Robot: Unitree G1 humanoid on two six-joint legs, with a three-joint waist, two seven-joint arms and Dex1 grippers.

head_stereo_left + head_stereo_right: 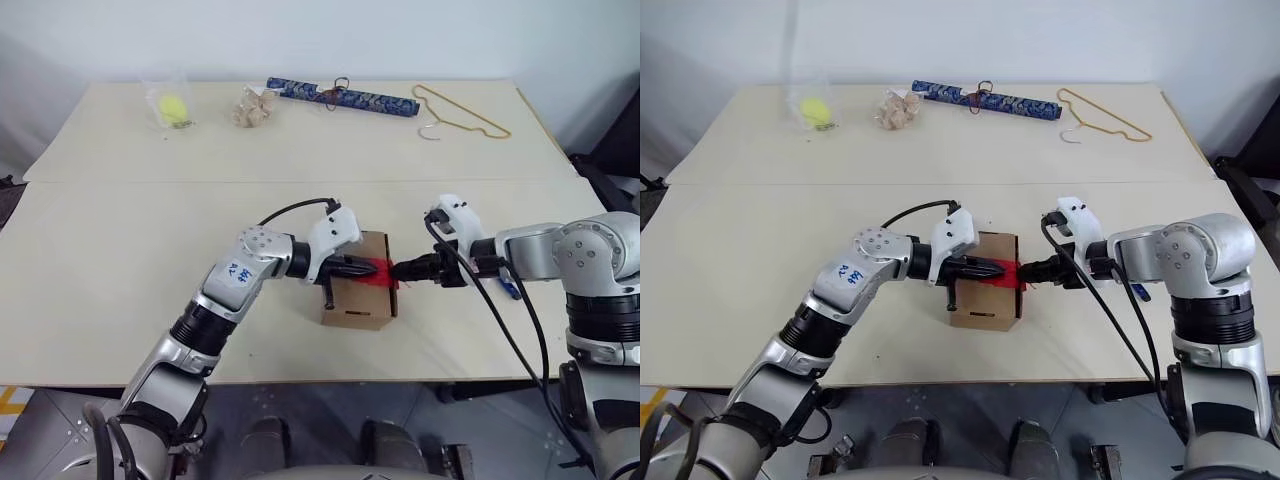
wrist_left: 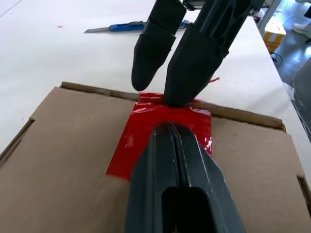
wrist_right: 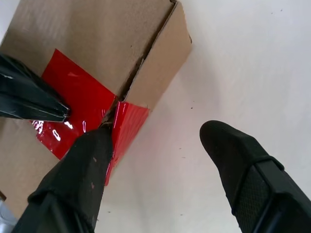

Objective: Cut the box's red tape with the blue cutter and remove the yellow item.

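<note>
Already the red tape (image 3: 80, 104) looks split along the lid seam of the box (image 1: 360, 290), near the desk's front edge. My left gripper (image 2: 172, 133), fingers together, presses the lid; my right gripper (image 3: 155, 145), spread, empty, pries there. The blue cutter (image 2: 131, 26) lies beside. Yellow item still inside, I judge.

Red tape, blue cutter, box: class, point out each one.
red tape (image 2: 160, 127), left wrist view, its glossy top face.
blue cutter (image 2: 127, 26), left wrist view, its blue handle.
box (image 2: 63, 150), left wrist view, its bare lid.
</note>
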